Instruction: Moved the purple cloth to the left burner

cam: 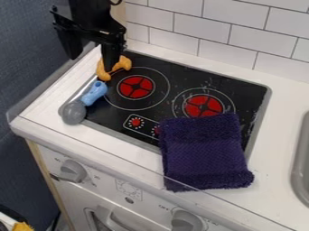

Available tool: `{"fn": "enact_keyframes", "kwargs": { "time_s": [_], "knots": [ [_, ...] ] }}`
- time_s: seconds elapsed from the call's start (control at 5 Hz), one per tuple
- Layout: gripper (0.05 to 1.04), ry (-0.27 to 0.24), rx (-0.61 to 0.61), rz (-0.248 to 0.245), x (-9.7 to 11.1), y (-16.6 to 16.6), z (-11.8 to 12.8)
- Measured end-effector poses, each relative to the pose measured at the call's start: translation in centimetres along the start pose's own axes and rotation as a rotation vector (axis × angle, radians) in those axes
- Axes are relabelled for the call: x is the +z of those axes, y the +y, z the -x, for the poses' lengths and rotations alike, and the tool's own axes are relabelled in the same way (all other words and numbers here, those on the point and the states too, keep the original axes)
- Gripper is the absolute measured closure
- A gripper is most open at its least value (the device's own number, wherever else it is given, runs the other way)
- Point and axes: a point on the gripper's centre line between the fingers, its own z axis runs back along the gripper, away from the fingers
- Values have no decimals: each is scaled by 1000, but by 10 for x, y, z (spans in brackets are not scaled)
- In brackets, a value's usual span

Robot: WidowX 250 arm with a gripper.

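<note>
This is a play kitchen. I can see a black stove top (175, 74) with two red burners, set in a white counter (274, 94). White wall tiles (202, 27) go up behind it. Below are big gray knobs (73, 171) and an oven door (124, 219). The gray edge (298, 167) at the right side is maybe a sink, but I can't tell for sure.

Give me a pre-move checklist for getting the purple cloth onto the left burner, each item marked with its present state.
1. Gripper open: ok.
2. Gripper over the purple cloth: not ok, it hangs by the cooktop's back left corner.
3. Left burner's red centre uncovered: ok.
4. Cloth free of the blue-handled utensil: ok, they lie apart.
5. Gripper free of the orange toy: cannot tell, they overlap in view.
</note>
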Motion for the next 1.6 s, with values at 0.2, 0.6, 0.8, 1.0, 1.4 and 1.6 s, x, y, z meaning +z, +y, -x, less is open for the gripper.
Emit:
{"fn": "enact_keyframes", "kwargs": {
  "time_s": [0.2, 0.6, 0.8, 1.0, 1.4, 1.6],
  "knots": [
    [83, 34, -4, 7, -9, -4, 4],
    [83, 34, -217, 71, -5, -85, 16],
    [83, 37, -369, 129, -2, -137, 29],
    [83, 35, -487, 166, 0, -174, 46],
    [82, 113, -582, 193, -33, -203, 58],
    [82, 119, -578, 204, -36, -206, 56]
  ]
}}
